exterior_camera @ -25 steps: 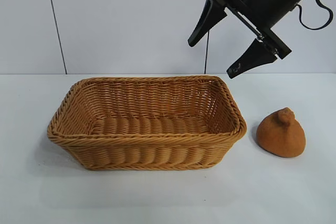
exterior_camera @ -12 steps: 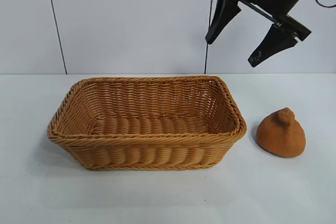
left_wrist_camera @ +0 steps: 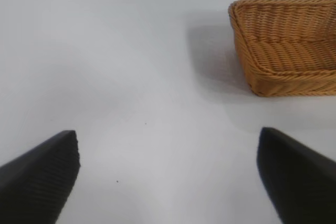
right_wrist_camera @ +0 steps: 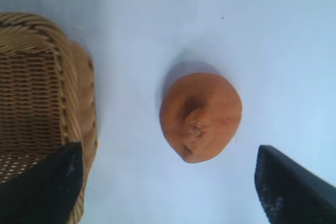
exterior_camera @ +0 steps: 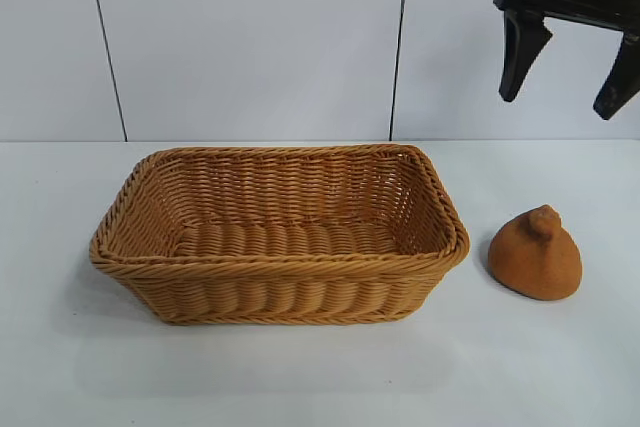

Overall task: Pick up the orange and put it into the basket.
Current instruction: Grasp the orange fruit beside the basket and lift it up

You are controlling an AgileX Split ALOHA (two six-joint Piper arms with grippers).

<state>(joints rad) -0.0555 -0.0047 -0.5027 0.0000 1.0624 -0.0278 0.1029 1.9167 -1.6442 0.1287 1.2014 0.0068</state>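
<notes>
The orange (exterior_camera: 536, 255), dull orange-brown with a small knob on top, sits on the white table just right of the basket (exterior_camera: 280, 265). The basket is a large tan wicker one and holds nothing. My right gripper (exterior_camera: 570, 72) hangs high above the orange, open and empty, fingers pointing down. In the right wrist view the orange (right_wrist_camera: 200, 117) lies below, between and beyond the two fingers, with the basket's rim (right_wrist_camera: 79, 93) at one side. My left gripper (left_wrist_camera: 168, 177) is open and empty over bare table, away from the basket (left_wrist_camera: 286, 45); it does not show in the exterior view.
A white panelled wall stands behind the table (exterior_camera: 300, 377). Bare table lies in front of the basket and around the orange.
My right gripper has swung to the right and levelled out, from above the basket's right end to above the orange. The orange and basket have not moved.
</notes>
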